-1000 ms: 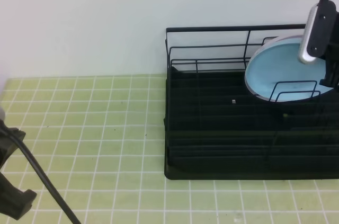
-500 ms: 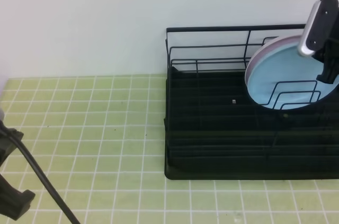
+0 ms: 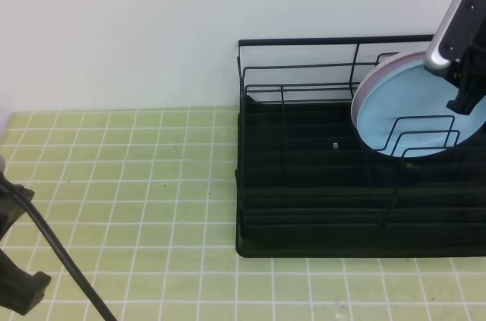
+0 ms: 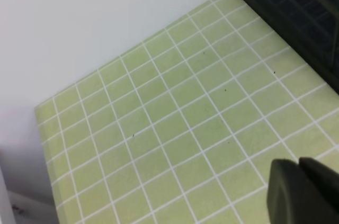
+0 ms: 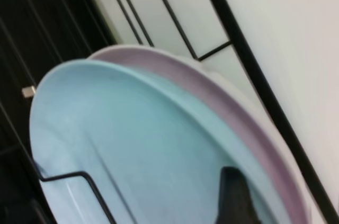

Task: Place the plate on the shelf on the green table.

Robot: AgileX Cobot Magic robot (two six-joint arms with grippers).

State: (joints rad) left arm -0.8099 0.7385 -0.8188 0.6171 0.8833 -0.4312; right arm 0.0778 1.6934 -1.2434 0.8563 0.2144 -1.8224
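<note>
The light blue plate stands on edge at the back right of the black wire shelf, behind a wire divider. It leans on a pale pink plate. The shelf rests on the green table. My right gripper is at the plate's upper right rim. In the right wrist view one dark finger lies over the blue plate's face; the other finger is hidden, so I cannot tell its state. My left gripper is shut and empty, low over the tiles, far left of the shelf.
A white wall runs behind the table and the shelf's rear rail. The left arm and its cable sit at the table's front left corner. The shelf's corner shows in the left wrist view. The pink plate's rim sits just behind the blue one.
The blue plate tipped from a lower slant to upright against the pink plate. My right gripper then rose slightly while the plate stayed put. The left arm has not moved.
</note>
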